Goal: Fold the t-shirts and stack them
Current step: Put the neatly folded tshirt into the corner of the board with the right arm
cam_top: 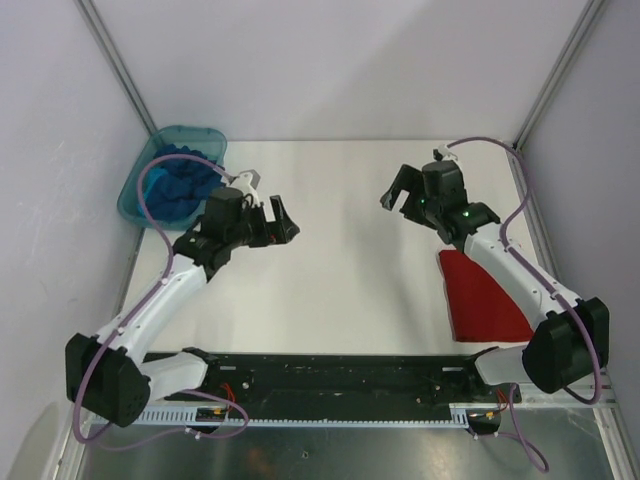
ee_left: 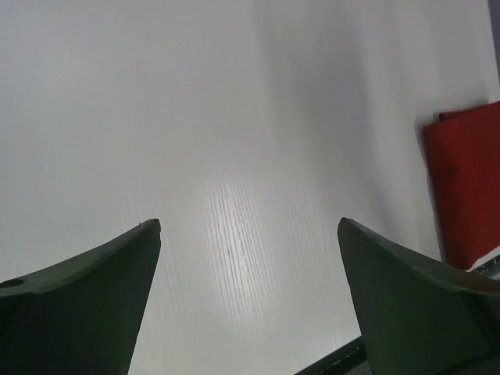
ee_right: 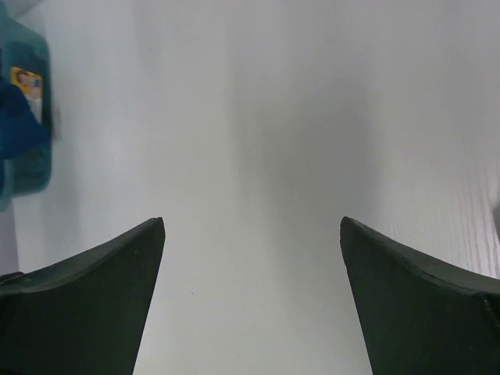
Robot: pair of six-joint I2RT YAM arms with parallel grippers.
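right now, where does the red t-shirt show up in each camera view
Top external: the red t-shirt lies near right on the white table, partly under the right arm.
Left wrist: the red t-shirt sits at the right edge, mid-height.
Right wrist: not in it.
Shared landmark: the white table, in all three views.

Bright, even light washes the flat white table (cam_top: 340, 290), with a pale sheen in the left wrist view, a soft grey shadow band in the right, where the right pincer (ee_right: 251, 226) has blurry dark fingers (ee_right: 86, 305).
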